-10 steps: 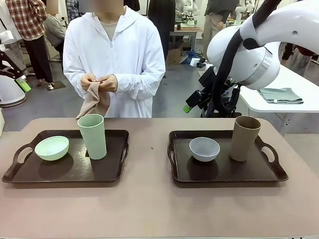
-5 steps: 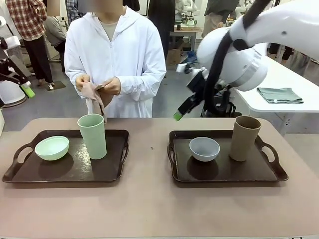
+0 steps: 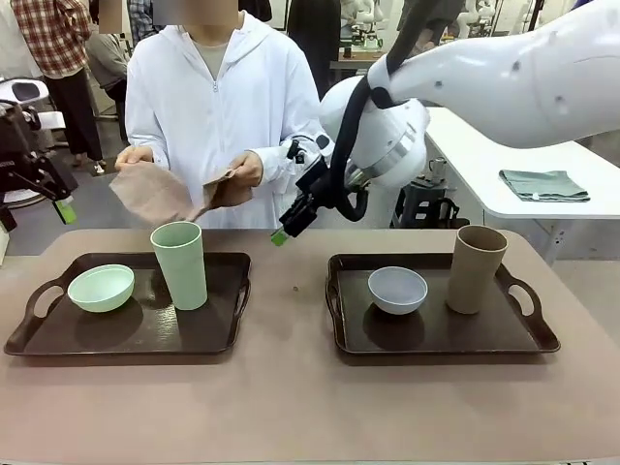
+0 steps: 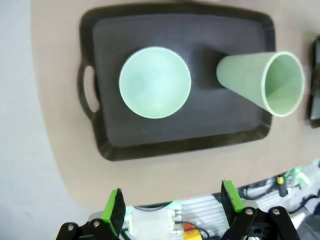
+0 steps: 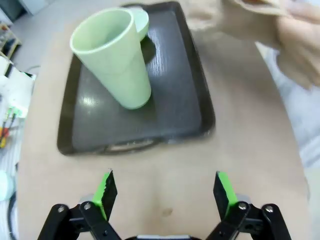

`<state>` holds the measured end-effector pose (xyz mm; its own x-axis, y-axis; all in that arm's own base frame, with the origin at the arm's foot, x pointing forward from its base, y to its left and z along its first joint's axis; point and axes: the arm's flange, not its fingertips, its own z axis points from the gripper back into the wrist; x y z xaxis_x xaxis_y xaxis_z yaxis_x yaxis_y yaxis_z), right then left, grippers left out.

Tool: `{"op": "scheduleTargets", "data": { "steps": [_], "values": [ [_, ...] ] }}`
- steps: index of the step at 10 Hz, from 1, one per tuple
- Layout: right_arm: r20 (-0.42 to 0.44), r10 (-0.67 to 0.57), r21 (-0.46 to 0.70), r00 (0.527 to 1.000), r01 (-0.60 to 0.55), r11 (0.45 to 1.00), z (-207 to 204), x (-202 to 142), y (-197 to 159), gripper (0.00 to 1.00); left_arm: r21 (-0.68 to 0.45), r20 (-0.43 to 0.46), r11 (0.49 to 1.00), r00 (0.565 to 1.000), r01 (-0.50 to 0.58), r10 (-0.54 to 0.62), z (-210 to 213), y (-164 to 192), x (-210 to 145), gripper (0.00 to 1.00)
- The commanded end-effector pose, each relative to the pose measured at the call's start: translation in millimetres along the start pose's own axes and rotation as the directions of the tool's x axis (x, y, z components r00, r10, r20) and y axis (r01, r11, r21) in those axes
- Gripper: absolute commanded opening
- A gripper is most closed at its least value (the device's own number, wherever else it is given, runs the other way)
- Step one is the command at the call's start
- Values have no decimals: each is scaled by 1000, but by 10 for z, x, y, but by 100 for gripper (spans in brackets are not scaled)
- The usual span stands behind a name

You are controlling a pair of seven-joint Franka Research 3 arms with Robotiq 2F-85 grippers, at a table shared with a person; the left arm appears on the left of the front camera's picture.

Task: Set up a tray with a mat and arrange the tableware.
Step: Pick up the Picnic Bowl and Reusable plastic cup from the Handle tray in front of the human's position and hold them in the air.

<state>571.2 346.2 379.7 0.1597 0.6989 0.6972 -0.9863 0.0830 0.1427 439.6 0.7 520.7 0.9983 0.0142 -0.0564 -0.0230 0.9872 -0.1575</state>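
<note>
Hiding most of the small pale green round bowl [image 5: 143,21], the tall pale green handleless cup [image 5: 115,60] stands upright on the dark brown handled tray [image 5: 175,90], just ahead of the right gripper [image 5: 164,187], which is released and empty. The left gripper [image 4: 170,200], likewise released, hangs well clear of that tray.

In the right wrist view the pale green cup [image 5: 114,60] hides most of the pale green bowl [image 5: 142,22] behind it. Beyond the cup, the person's hand [image 5: 300,47] and tan cloth [image 5: 220,20] are blurred and edge-cut. In the left wrist view, a second tray [image 4: 316,85] past the cup is a cut-off sliver.
</note>
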Motion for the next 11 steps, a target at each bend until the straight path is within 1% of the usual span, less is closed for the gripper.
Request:
{"op": "scheduleTargets", "data": {
  "steps": [1,2,3,4,8,9,10,11],
  "values": [
    [95,3,76,996,-11,997,-170,-50,-230,100,30,13,999,999,-31,30,-160,-26,43,100],
    [123,11,95,992,-23,995,-235,-41,-250,100,22,22,999,999,-45,45,-194,6,74,100],
    [117,3,119,993,-17,993,-213,-29,-209,100,3,35,998,997,-68,68,-183,32,73,100],
    [68,6,55,998,-9,998,-226,-15,-205,100,4,0,1000,1000,-11,11,-164,24,77,100],
    [68,6,55,998,-9,998,-226,-15,-205,100,4,0,1000,1000,-11,11,-164,24,77,100],
    [80,6,71,997,-11,997,-254,-7,-244,100,2,4,1000,1000,-19,19,-194,26,88,100],
    [68,106,114,992,-113,987,-380,-7,-119,100,5,-21,1000,1000,22,-22,-230,67,65,100],
    [85,165,133,983,-176,975,-461,46,24,100,24,-4,999,1000,-22,22,-235,107,58,100]
  ]
}}
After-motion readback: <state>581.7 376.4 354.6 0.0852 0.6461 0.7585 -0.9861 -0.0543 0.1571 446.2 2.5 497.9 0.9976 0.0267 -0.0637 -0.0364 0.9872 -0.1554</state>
